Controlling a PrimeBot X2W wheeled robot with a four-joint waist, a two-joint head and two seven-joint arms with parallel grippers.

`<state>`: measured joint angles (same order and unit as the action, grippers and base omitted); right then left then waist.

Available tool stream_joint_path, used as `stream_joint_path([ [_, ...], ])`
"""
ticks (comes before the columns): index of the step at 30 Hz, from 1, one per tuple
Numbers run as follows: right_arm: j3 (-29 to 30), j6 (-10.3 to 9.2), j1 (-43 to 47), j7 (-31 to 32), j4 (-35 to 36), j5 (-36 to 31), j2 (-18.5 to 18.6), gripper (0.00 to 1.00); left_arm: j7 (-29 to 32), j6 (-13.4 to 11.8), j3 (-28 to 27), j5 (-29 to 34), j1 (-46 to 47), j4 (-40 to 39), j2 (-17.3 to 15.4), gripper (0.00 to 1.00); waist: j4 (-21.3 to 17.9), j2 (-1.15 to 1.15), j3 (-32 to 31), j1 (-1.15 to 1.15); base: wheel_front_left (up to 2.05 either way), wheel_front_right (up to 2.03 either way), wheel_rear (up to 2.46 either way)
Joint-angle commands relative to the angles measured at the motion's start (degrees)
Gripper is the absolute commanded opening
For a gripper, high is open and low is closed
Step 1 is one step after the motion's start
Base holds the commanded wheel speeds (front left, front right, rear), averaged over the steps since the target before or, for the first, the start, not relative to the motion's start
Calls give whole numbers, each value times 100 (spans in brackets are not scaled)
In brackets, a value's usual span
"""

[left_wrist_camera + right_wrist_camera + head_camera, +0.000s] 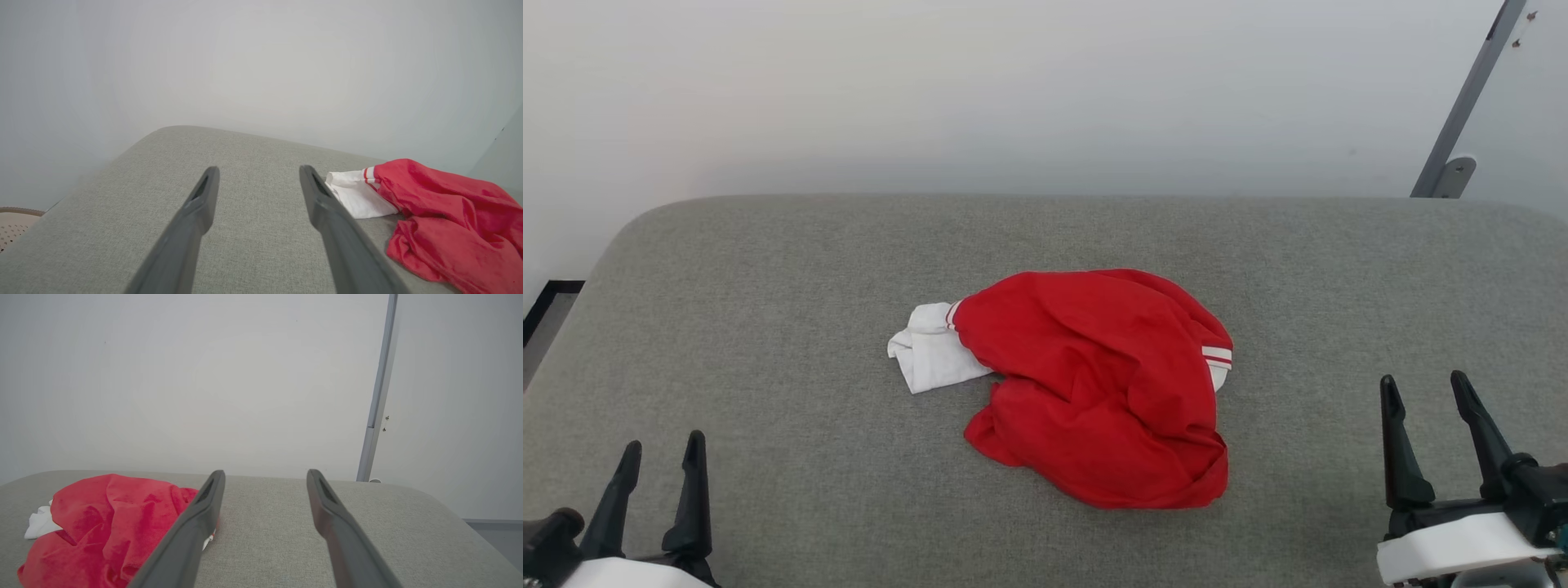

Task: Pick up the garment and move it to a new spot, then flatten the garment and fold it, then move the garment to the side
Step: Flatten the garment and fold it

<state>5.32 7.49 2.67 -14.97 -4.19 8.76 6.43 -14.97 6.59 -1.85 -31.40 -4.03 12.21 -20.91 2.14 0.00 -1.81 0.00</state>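
My left hand (663, 441) and right hand (1422, 377) are spread wide, touching nothing; the garment (1094, 384) lies crumpled red on the bench (768, 327), one white sleeve sticking out.

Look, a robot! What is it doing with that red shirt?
Nothing has hold of it yet. The red shirt lies crumpled in the middle of the grey cushioned top, with one white sleeve sticking out to the robot's left. The left gripper and the right gripper hang open at the near corners, both apart from the cloth.
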Motion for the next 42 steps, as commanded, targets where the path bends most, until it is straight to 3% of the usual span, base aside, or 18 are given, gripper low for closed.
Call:
stream_joint_path([
  [1,-26,1,23,-32,10,20,-14,100,-29,45,-19,48,-59,10,21,100,7,0,-1,0,0,0,0],
  [15,-120,1,-77,-32,34,34,-5,100,165,86,402,-42,407,216,-228,100,-29,0,87,0,0,0,0],
  [33,-350,1,-693,-32,161,54,-150,100,2573,90,2117,-1047,2945,755,-1277,100,-787,0,1099,0,0,0,0],
  [42,-446,1,-982,-32,165,77,-236,100,3918,91,2833,-1376,4034,1486,-1419,100,-1210,0,1514,0,0,0,0],
])
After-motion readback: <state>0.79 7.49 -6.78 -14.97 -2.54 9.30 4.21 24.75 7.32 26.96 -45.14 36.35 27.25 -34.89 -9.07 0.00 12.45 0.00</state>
